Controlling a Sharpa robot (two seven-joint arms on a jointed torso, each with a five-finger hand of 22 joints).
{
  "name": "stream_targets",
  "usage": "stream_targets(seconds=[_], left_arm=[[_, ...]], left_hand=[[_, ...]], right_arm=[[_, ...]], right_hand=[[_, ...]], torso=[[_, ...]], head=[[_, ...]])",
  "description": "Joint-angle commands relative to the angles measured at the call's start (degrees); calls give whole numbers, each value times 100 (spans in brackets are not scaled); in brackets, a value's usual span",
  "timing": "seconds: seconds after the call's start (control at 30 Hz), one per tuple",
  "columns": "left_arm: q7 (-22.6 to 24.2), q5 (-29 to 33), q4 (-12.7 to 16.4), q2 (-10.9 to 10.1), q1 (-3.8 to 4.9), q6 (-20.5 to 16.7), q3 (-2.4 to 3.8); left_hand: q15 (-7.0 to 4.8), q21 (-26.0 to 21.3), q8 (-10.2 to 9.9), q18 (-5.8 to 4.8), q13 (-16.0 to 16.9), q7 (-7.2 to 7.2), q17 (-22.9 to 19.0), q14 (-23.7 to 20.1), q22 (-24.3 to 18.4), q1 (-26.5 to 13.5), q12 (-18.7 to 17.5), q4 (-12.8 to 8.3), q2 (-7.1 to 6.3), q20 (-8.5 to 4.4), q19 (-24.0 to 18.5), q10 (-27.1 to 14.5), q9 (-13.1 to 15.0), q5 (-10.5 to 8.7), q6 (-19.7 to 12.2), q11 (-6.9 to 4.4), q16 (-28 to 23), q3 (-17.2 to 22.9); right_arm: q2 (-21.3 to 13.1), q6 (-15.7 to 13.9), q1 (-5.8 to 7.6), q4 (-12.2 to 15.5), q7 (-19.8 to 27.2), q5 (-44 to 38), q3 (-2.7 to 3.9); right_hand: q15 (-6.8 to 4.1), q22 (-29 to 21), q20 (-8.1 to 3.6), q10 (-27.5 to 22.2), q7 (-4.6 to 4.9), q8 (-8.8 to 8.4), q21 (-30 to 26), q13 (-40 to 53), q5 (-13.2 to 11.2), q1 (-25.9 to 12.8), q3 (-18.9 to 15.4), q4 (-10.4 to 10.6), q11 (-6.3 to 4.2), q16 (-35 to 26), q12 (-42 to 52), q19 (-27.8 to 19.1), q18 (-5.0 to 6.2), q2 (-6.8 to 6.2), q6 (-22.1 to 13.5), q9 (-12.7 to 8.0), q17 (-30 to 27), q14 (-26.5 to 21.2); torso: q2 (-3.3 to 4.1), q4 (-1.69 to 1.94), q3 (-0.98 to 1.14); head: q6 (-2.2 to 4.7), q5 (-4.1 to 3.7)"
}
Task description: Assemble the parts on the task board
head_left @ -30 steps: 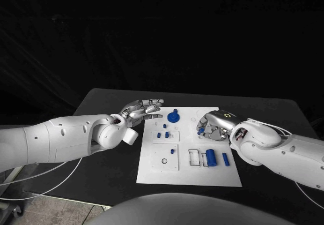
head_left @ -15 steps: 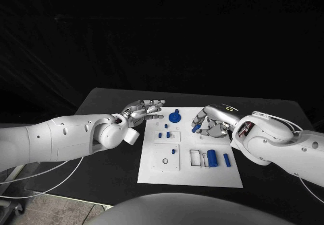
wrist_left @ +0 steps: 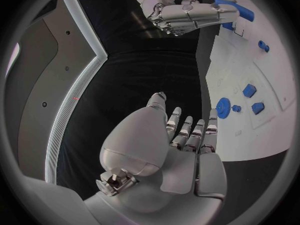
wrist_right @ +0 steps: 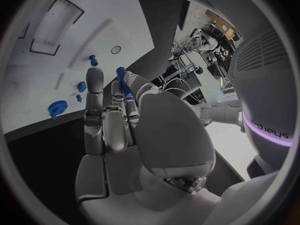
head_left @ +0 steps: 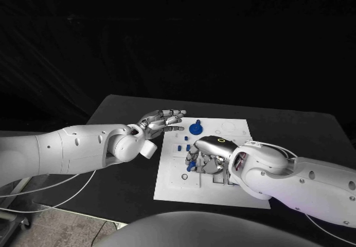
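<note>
1. Since the earlier pictures the right hand (head_left: 206, 154) has swung from the task board's right side in over its middle, carrying a small blue peg (wrist_right: 121, 80) pinched at its fingertips; I judge this the move that brings the part to its seat.
2. Right hand state: clamped on the peg, the other fingers (wrist_right: 94, 97) lying long beside it.
3. Peg attitude: in the right wrist view its long axis runs with the fingers, its free end aimed toward the board near the small round hole (wrist_right: 116, 49). Whether it stands plumb over any hole I cannot tell.
4. Task board (head_left: 174, 182) lies flat on the black worktop (head_left: 119, 170), under the hand; the hole (head_left: 184, 176) shows just beside the hand's near-left.
5. Farther off, the left hand (head_left: 159, 121) hovers at the board's far left corner, fingers apart, holding nothing, much where it was.
6. Just past it the blue gear (head_left: 196, 128) sits on the board's far part.
</note>
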Motion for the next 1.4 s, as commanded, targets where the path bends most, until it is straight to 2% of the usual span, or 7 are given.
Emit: stream_targets(seconds=[0.03, 0.23, 0.37, 0.63, 0.97, 1.23, 1.4], left_arm=[[79, -29, 22, -8, -7, 119, 5], [77, -29, 24, -11, -7, 139, 7], [75, -29, 17, -7, -7, 151, 7], [68, -29, 6, 9, -7, 169, 7], [60, -29, 2, 13, -7, 164, 7], [41, -29, 3, 1, -7, 146, 7], [34, -29, -3, 10, -6, 150, 7]], left_hand=[[24, 35, 13, -43, 6, -28, 5, 29, -2, 7, 28, -14, 39, 8, 30, -2, 5, 36, 17, 57, 19, 7], [26, 36, 14, -44, 6, -31, 6, 31, -2, 6, 29, -11, 45, 8, 33, 0, 5, 38, 18, 61, 23, 9], [27, 37, 14, -44, 6, -32, 6, 32, -1, 6, 28, -10, 48, 8, 34, 0, 5, 39, 16, 62, 24, 10], [29, 37, 15, -45, 8, -33, 6, 32, -5, 6, 47, -9, 53, 9, 34, 6, 5, 40, 18, 65, 25, 12], [30, 37, 16, -46, 10, -34, 6, 34, -6, 6, 62, -9, 55, 9, 36, 11, 5, 41, 20, 67, 28, 12], [31, 39, 19, -47, 13, -35, 7, 37, -1, 6, 86, -7, 60, 9, 42, 21, 5, 43, 24, 72, 32, 14], [34, 40, 20, -48, 14, -35, 8, 42, -4, 5, 96, -5, 66, 9, 44, 29, 5, 44, 23, 79, 38, 16]], right_arm=[[187, 96, -106, -158, -3, -770, 4], [460, 11, -278, -374, 58, -1244, 6], [554, -50, -347, -455, 75, -1570, 6], [651, -7, -402, -506, 46, -2128, 7], [666, 138, -511, -541, 9, -2245, 6], [608, 265, -535, -491, -19, -2302, 7], [576, 340, -537, -495, -48, -2417, 6]], right_hand=[[-20, 125, -29, 266, -22, 19, 38, 8, 42, 31, -1, -34, -234, 12, -34, 18, 59, 22, 5, 211, -5, 16], [-26, 127, -35, 303, -23, 11, 43, 9, 64, 43, 3, -55, -240, 21, -48, 23, 61, 9, 4, 218, 17, 26], [-36, 130, -42, 359, -26, 3, 51, 16, 92, 55, 9, -78, -251, 36, -54, 32, 62, -2, 11, 226, 47, 39], [-55, 134, -58, 453, -38, -3, 65, 36, 146, 66, 14, -116, -274, 50, -53, 48, 64, -28, 41, 242, 75, 56], [-54, 135, -63, 432, -31, -26, 70, 31, 145, 59, 19, -127, -264, 40, -96, 50, 61, -42, 26, 241, 58, 53], [-40, 135, -60, 397, -19, -62, 70, 22, 127, 59, 39, -141, -246, 21, -161, 37, 54, -38, 3, 238, 29, 42], [-36, 135, -61, 395, -17, -65, 69, 21, 125, 61, 43, -144, -243, 15, -169, 33, 54, -37, 2, 238, 17, 38]], torso=[[0, -8, -1], [-3, -9, -2], [-4, -15, 0], [-2, -18, 1], [-1, -13, 3], [1, -17, 1], [-6, -15, 0]], head=[[1, 33], [1, 57], [1, 63], [1, 61], [1, 92], [1, 125], [1, 117]])
